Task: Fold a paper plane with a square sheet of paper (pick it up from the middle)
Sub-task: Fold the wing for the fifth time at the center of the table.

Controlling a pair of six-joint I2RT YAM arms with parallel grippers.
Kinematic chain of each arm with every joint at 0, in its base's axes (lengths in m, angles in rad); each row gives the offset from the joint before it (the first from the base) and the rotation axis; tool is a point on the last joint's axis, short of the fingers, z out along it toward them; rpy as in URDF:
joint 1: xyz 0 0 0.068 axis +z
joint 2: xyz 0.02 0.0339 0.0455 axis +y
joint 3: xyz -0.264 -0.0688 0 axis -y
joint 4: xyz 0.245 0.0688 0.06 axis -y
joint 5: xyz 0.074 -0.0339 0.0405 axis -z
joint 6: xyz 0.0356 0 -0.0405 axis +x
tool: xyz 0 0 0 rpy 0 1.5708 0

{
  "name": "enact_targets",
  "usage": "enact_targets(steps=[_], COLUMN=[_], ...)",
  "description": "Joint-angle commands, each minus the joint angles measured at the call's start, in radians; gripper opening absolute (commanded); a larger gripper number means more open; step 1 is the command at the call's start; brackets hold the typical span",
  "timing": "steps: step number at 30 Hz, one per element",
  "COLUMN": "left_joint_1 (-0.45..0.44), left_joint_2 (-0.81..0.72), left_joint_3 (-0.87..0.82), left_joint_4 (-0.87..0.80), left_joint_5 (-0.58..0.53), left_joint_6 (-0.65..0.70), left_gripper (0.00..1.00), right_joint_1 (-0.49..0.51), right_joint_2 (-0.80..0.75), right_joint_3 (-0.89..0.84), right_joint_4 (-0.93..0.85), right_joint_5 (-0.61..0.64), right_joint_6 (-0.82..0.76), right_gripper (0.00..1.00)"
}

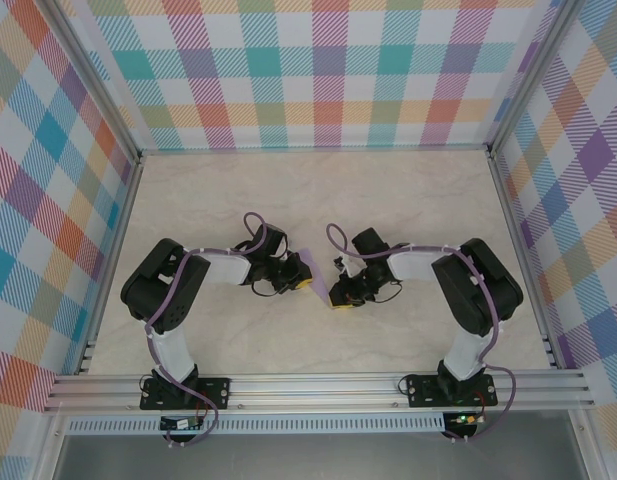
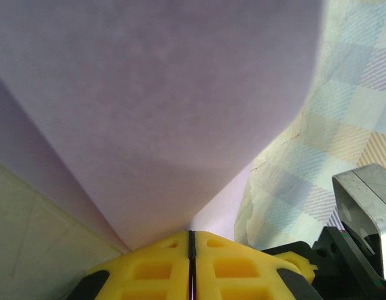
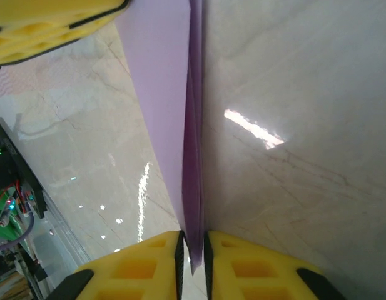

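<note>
Right wrist — paper (image 3: pixel 158 94) edge between pads (image 3: pixel 255 270)

Left arm (image 1: pixel 173 300) and right arm (image 1: pixel 470 290): black joints, white links, purple cables. Left tool (image 2: pixel 191 244) and right tool (image 3: pixel 193 245): yellow pads (image 2: pixel 152 270) with rectangular recesses.

The paper (image 1: pixel 304 259) sits between the left jaws and right jaws, above the table (image 1: pixel 288 190).
</note>
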Motion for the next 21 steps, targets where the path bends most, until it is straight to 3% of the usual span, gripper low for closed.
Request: enact_targets(steps=[1, 7, 14, 21], left_joint_1=[-0.008, -0.008, -0.008, -0.008], left_joint_2=[0.058, 0.057, 0.058, 0.06], left_joint_3=[-0.015, -0.013, -0.014, -0.015], left_joint_4=[-0.093, -0.094, -0.094, -0.097], left_joint_5=[-0.061, -0.061, -0.063, -0.064], left_joint_6=[0.008, 0.009, 0.009, 0.009], left_gripper=[0.09, 0.09, 0.09, 0.09], right_joint_1=[0.004, 0.007, 0.036, 0.048], right_joint_2=[-0.096, -0.094, 0.044, 0.115], right_joint_3=[0.027, 0.096, 0.186, 0.196], right_joint_4=[-0.056, -0.049, -0.031, -0.014], right_joint_5=[0.061, 0.062, 0.006, -0.028], right_joint_6=[0.005, 0.022, 0.022, 0.022], right_gripper=[0.2, 0.21, 0.1, 0.07])
